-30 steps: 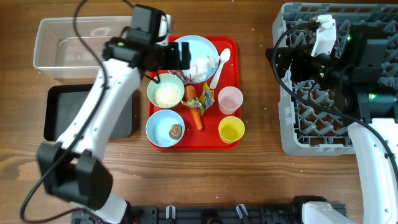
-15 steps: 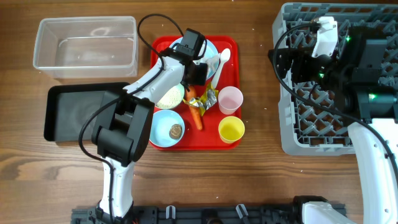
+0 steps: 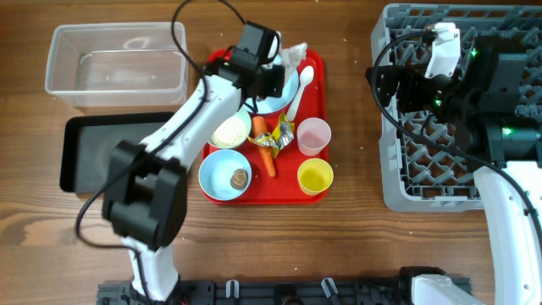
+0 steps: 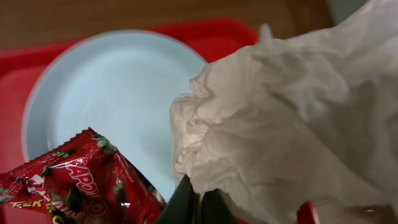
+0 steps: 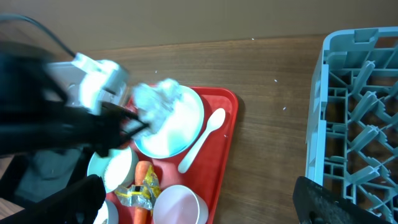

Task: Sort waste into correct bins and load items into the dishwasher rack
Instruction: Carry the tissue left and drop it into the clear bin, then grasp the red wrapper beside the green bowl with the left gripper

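- Grips the white tissue (image 4: 292,124) in the left gripper (image 4: 198,202), jaws pressed together on its lower edge with no gap visible between them.
- Holds that tissue over the far right rim of the large pale-blue plate (image 4: 106,99), apparently lifted clear of it, though the wrist view is too close to be sure.
- Beside the fingers, to the left: a red-white wrapper (image 4: 81,186) caught up with the tissue, above the plate.
- On the red tray (image 3: 318,89), near the plate: a rice bowl (image 3: 229,129), a bowl (image 3: 218,169) with a brown lump (image 3: 240,178), a carrot (image 3: 265,157), a yellow wrapper (image 3: 279,131), a pink cup (image 3: 313,135), a yellow cup (image 3: 315,175) and a white spoon (image 3: 298,89).
- Left of the tray: a clear tub (image 3: 118,63) far, a black tray (image 3: 80,152) near.
- Hovers the right gripper (image 3: 375,89) at the left edge of the dishwasher rack (image 3: 423,169), jaws spread wide, holding and touching nothing.
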Robot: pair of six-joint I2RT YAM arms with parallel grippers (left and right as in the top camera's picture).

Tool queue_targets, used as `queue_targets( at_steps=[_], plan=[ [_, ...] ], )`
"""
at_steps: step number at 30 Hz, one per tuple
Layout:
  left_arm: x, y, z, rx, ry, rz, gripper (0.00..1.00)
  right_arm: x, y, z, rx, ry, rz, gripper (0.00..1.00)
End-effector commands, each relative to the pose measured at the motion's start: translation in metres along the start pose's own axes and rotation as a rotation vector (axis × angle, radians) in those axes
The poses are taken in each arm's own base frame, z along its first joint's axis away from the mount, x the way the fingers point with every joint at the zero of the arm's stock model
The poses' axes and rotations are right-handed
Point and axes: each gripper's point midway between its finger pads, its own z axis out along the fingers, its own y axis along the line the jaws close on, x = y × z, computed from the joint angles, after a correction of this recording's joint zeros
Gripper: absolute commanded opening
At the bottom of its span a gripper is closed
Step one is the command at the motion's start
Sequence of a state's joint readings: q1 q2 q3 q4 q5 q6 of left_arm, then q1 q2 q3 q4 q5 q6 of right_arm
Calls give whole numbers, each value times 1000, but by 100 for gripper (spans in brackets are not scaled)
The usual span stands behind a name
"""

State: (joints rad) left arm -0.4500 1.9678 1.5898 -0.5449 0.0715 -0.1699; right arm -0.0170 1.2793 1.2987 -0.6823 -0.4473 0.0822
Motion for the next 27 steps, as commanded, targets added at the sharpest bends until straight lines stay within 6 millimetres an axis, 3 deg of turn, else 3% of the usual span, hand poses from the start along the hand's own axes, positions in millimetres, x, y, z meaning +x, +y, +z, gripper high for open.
queue_targets(
  at_steps=[1, 3, 6, 8, 9, 12, 14, 15, 16, 17, 20, 24, 25, 26, 27],
  plan=[
    [-47, 12, -72, -17, -174, -49, 4, -7, -2, -2, 12, -12, -4, 99],
    [-61, 37, -103, -75, -237, -84, 4, -7, -1, -2, 12, -11, -3, 99],
    [-68, 124, -142, -262, -292, -194, 4, -6, -1, -2, 12, -11, -2, 99],
    [-62, 169, -140, -326, -271, -242, 4, -6, -1, -2, 12, -10, -2, 100],
    [-53, 208, -134, -376, -248, -300, 4, -5, -2, -2, 12, -7, -1, 100],
    [-32, 260, -110, -431, -185, -377, 4, -5, -2, -2, 13, -4, 1, 100],
    [-18, 276, -92, -440, -139, -404, 7, -5, -2, -2, 12, -4, 1, 99],
    [-11, 280, -82, -442, -115, -410, 25, -5, -2, -2, 12, -4, 1, 99],
    [-6, 283, -73, -443, -94, -414, 78, -4, -2, -2, 12, -3, 1, 99],
    [-2, 284, -69, -443, -80, -417, 100, -4, -2, -2, 13, -2, 2, 100],
    [-8, 281, -78, -442, -100, -413, 100, -3, -2, -2, 13, 1, 3, 99],
    [-32, 246, -125, -362, -163, -387, 100, -3, -2, -2, 13, 1, 3, 100],
    [-30, 224, -141, -303, -153, -377, 100, -3, -2, -2, 13, 2, 4, 100],
    [-18, 187, -157, -199, -96, -365, 99, -3, -2, -2, 13, 4, 4, 99],
    [-7, 170, -162, -165, -50, -361, 97, -3, -2, -2, 13, 4, 5, 100]
  ],
)
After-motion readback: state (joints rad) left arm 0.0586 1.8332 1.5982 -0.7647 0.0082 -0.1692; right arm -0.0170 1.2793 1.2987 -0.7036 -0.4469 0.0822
